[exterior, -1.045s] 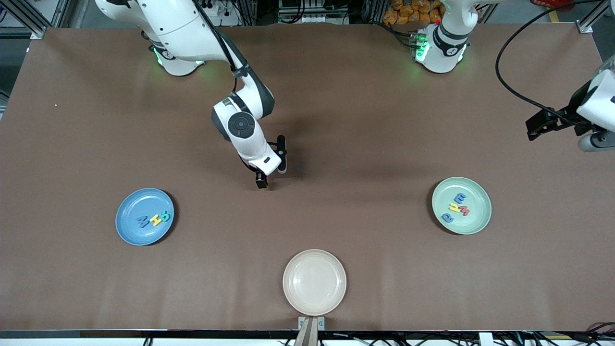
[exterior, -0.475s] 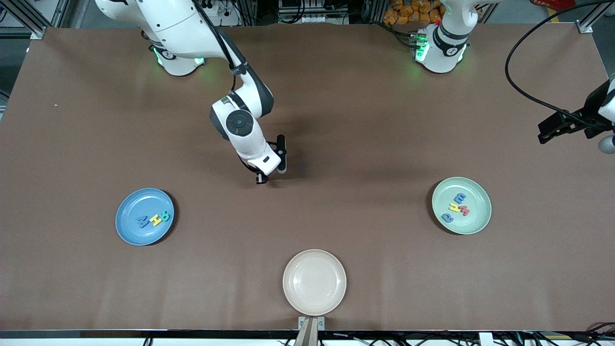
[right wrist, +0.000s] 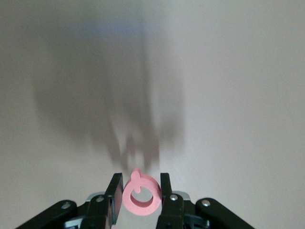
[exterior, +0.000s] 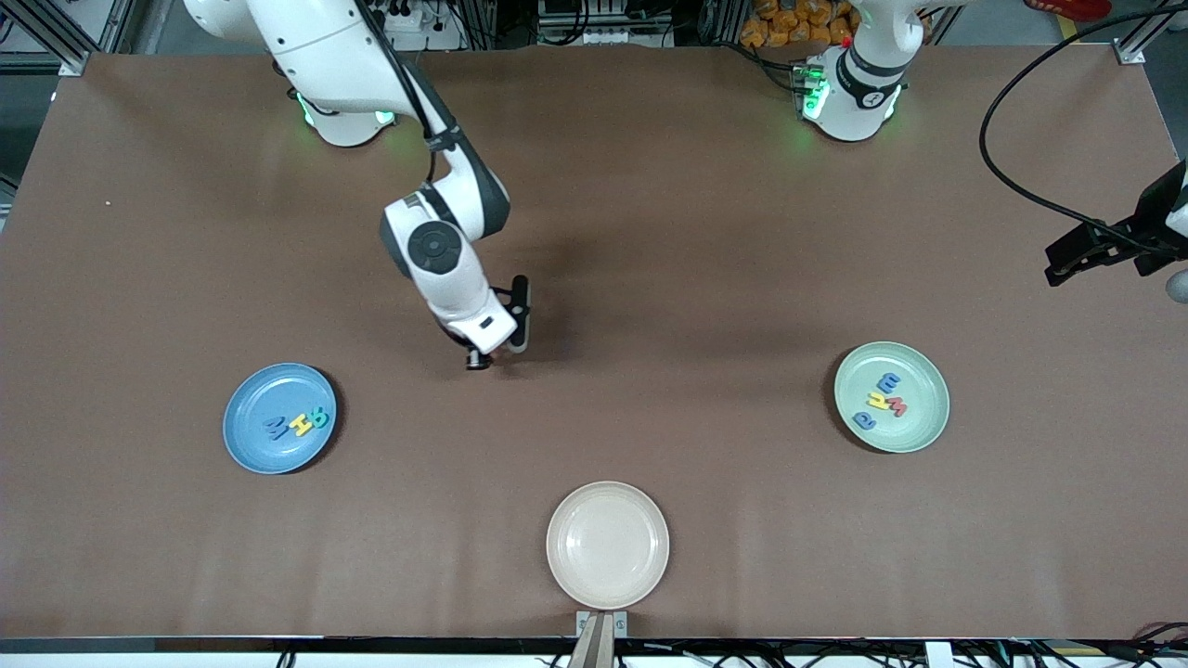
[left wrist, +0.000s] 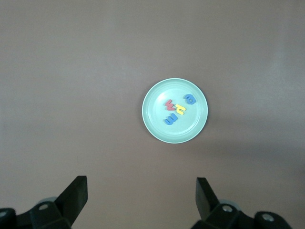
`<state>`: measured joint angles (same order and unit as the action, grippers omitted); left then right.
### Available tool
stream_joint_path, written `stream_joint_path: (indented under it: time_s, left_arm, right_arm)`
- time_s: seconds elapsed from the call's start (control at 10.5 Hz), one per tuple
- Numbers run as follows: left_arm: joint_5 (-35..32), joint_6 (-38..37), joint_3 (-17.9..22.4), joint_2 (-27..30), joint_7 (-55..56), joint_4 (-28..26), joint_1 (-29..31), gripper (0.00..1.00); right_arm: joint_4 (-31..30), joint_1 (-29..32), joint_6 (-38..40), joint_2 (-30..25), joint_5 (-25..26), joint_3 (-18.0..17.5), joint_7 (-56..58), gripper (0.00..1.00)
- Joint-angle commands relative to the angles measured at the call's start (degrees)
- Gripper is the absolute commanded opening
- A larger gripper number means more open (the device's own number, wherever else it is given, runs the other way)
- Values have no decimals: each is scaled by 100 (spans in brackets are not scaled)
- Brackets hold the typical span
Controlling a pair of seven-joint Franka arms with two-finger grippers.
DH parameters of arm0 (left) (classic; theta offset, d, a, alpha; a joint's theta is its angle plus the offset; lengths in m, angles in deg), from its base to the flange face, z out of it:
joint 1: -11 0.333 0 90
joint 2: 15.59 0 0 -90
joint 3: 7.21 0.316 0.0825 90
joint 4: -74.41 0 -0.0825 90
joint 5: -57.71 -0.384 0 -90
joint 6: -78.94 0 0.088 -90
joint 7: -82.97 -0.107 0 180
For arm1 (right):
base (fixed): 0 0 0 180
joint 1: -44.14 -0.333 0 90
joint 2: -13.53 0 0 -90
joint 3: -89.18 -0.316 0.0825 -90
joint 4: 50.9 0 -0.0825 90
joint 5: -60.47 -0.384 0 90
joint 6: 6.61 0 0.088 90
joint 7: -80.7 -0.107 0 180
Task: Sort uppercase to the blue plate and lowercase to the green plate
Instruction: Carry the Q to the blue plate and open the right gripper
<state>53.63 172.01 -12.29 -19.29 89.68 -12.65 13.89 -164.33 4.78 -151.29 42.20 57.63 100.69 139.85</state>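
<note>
Pink foam ring-shaped letter (right wrist: 140, 196) clamped in right claw (right wrist: 139, 199) above bare table (exterior: 650, 232), left claw (left wrist: 138, 200) spread wide

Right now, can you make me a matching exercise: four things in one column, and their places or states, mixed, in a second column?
1. blue plate
2. green plate
3. white plate
4. right gripper

A. holds nothing
B. toward the left arm's end, four letters in it
C. shut on a pink letter
D. toward the right arm's end, three letters in it

Pairs: 1-D, 2-B, 3-A, 4-C
</note>
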Motion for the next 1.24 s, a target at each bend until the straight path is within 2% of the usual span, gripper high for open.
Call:
stream_joint_path:
  time_s: [0.0, 0.38, 0.67, 0.95, 1.05, 1.14]
  left_arm:
    - [337, 10, 51, -16, -126, 93, 9, 100]
    - [461, -157, 51, 98, -476, -12, -26, 100]
    - [434, -210, -28, 142, -477, -57, -78, 100]
    - [364, -210, -28, 133, -478, -48, -210, 100]
    - [364, -210, -37, 125, -486, -48, -210, 100]
    - [364, -210, -98, 125, -486, -39, -193, 100]
  right_arm:
    - [-22, 200, 457, -458, 73, 587, 88, 0]
    - [233, 815, 529, -450, 64, 1431, 316, 0]
    - [234, 1517, 319, -389, 73, 1416, 316, 0]
    - [190, 1844, 318, -328, 46, 1372, 307, 1]
    - [181, 1975, 370, -327, 46, 1197, 229, 47]
    - [163, 2098, 379, -310, 11, 1030, 219, 99]
